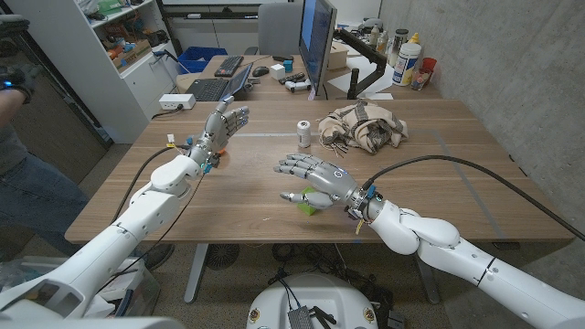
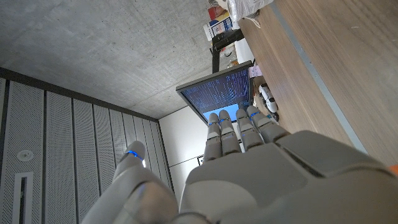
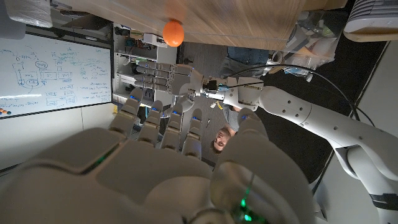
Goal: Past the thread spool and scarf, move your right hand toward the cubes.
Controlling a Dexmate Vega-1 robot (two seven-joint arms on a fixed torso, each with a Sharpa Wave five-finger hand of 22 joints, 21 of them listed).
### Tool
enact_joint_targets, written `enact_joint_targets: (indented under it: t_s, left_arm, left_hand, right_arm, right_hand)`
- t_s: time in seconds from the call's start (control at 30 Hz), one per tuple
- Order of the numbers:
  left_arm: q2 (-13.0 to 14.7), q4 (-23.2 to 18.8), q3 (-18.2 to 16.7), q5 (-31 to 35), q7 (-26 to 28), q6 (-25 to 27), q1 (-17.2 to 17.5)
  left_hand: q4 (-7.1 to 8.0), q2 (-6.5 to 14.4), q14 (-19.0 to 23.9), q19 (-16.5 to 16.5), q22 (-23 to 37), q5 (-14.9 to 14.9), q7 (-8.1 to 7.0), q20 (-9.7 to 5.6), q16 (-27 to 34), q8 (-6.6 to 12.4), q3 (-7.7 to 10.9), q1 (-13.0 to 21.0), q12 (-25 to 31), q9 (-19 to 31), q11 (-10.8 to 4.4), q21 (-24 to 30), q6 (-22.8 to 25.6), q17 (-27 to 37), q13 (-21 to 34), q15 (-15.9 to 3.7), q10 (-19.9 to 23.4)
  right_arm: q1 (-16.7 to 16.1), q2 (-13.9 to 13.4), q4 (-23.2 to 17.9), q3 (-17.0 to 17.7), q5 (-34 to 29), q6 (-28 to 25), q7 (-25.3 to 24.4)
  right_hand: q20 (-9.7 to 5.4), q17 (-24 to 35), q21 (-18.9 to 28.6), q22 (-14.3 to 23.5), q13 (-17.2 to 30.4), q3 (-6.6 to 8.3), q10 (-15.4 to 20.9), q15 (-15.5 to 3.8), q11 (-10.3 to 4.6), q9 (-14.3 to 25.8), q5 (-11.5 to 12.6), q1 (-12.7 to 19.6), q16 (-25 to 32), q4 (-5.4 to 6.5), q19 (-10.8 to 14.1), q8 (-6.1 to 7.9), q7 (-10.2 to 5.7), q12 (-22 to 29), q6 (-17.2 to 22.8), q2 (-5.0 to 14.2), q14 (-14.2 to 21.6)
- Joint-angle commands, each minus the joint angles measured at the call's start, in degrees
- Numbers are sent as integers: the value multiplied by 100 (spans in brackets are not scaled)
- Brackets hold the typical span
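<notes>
The right robot hand [image 1: 315, 174], open with fingers spread and holding nothing, hovers well above a green cube [image 1: 311, 198] on the tabletop [image 1: 457, 164], nearer the robot than the thread spool [image 1: 303, 133] and scarf [image 1: 364, 128], so its reach is not yet complete, with the hand still well above the cube.

The whiteboard [image 3: 55, 74] notes and monitor [image 2: 221, 92] text are too small to read.

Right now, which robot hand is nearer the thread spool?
Right. The right robot hand sits just in front of the thread spool, slightly to its right. The left robot hand is raised farther off to the spool's left.
</notes>
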Motion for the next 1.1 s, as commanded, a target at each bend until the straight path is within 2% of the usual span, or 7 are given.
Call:
enact_joint_targets:
  t_s: [0.03,0.43,0.8,1.1]
  left_arm:
    - [-85,261,169,68,-242,47,-314]
    - [-144,511,265,81,-450,70,-549]
    - [-21,329,185,20,-417,152,-455]
    - [85,257,157,2,-492,183,-425]
  left_hand:
    - [-12,-6,-20,-26,18,26,-14,-38,9,47,-17,52,3,11,-7,-19,23,19,8,-25,-26]
    - [-10,7,-30,-60,20,32,-11,-22,11,45,-33,57,9,11,-53,-27,35,19,7,-33,-17]
    - [-7,15,-31,-91,21,36,-11,-10,14,43,-44,58,11,11,-47,-35,42,20,7,-33,-11]
    - [-5,23,-28,-112,23,37,-11,-11,17,41,-52,59,9,12,-52,-38,44,20,7,-31,-15]
  right_arm:
    - [5,-16,-102,-116,-74,-294,222]
    - [172,20,38,-298,-207,-417,314]
    - [333,132,293,-472,-260,-460,235]
    - [334,152,249,-536,-323,-618,149]
  right_hand:
    - [24,22,-10,29,20,-1,4,0,34,19,-24,70,-18,-29,-74,75,14,3,139,4,-50]
    - [22,23,-11,31,23,4,40,-45,38,18,-32,81,-2,-32,-104,88,12,25,200,12,-47]
    - [21,24,-3,34,25,10,97,-57,67,18,-40,89,19,-34,-106,95,15,52,248,19,-6]
    - [21,24,4,35,26,10,118,-80,69,18,-45,91,34,-34,-104,99,31,63,281,21,31]
